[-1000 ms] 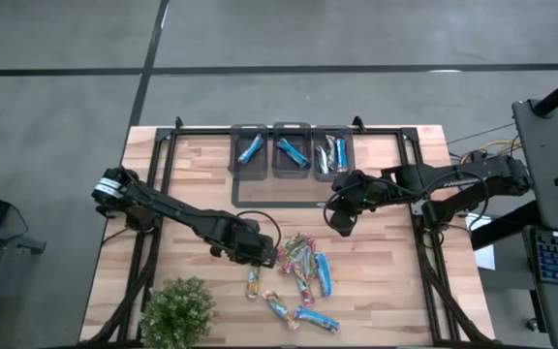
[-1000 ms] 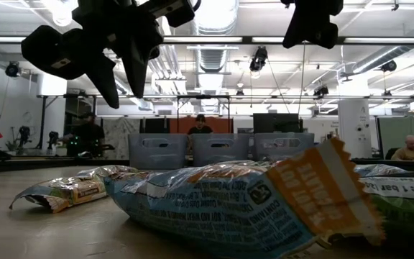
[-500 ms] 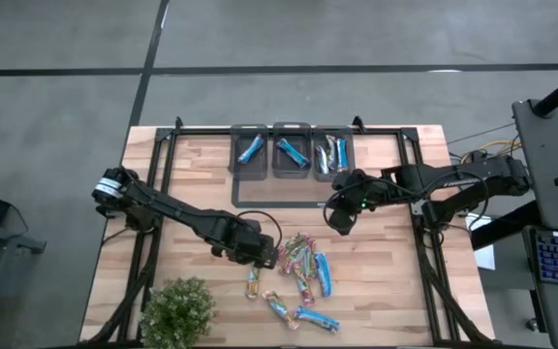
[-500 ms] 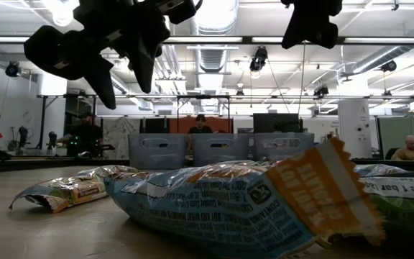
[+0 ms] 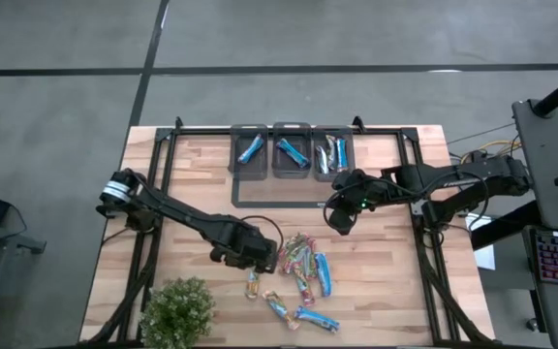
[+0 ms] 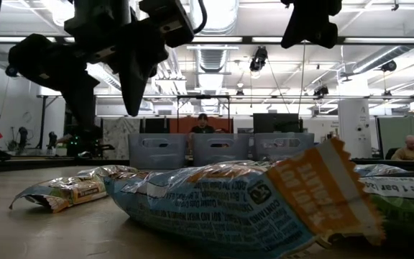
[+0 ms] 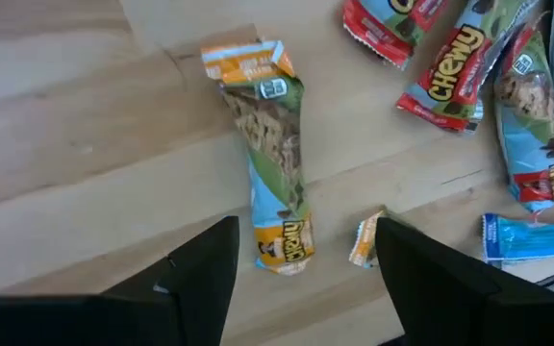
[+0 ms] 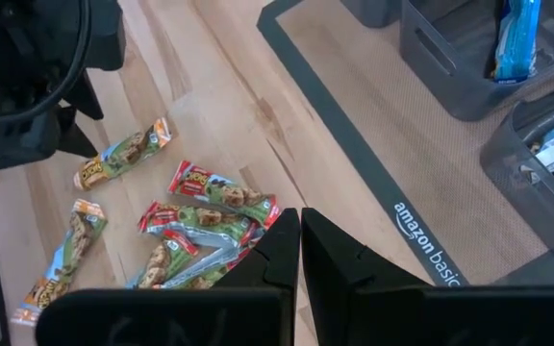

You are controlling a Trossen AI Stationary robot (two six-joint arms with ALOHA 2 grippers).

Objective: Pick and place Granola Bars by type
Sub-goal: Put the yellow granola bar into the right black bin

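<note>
Left tool (image 7: 301, 264): fingers apart, empty, poised over 1 green-and-orange granola bar (image 7: 275, 159) lying flat on the wooden surface (image 5: 182, 174). Right tool (image 5: 342, 225): fingers together, empty, raised near the 3 bins (image 5: 292, 151). Remaining loose granola bars (image 5: 303, 262): clustered just beside the left tool.

I'm getting even, soft overhead light on the table (image 5: 376, 262), with only faint shadows under the arms. In the low view the ceiling lights (image 6: 218, 14) are glaring hard, turning the arms into silhouettes, while the nearest bar (image 6: 250, 205) is looming large and slightly soft.
</note>
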